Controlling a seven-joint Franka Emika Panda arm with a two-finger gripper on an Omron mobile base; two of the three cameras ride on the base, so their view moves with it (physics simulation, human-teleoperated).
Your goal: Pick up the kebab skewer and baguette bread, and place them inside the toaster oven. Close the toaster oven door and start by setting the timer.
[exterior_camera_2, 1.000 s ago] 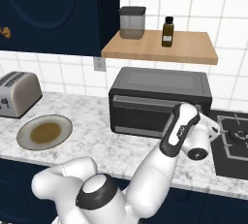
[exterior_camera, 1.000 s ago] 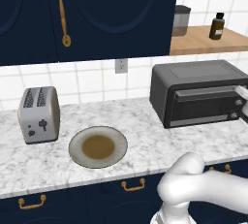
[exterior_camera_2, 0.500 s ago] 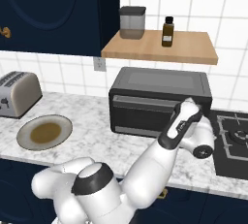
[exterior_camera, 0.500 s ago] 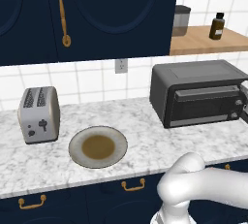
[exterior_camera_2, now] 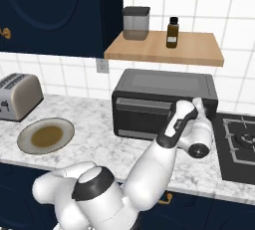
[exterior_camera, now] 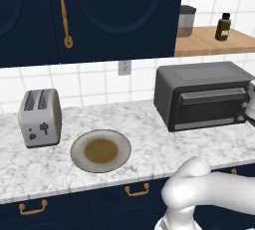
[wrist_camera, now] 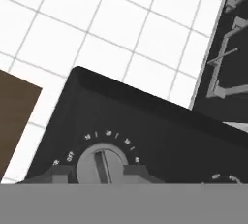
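I see open counter (exterior_camera: 149, 139) between the plate (exterior_camera: 100, 150) and oven (exterior_camera: 204, 94). The toaster (exterior_camera: 40, 117) blocks the far left.

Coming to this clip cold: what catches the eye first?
The white arm reaching to the right end of the closed toaster oven, its gripper set around a grey dial. Then the empty plate on the marble counter, beside a silver toaster.

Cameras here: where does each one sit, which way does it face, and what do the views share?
Left base view: behind the arm's left, facing the counter; white arm at lower right.
Right base view: behind the arm's right, looking forward and down; the arm rises from lower left, hand at the toaster oven.
Hand view: on the hand, facing a timer knob.
Both base views share the plate and toaster.
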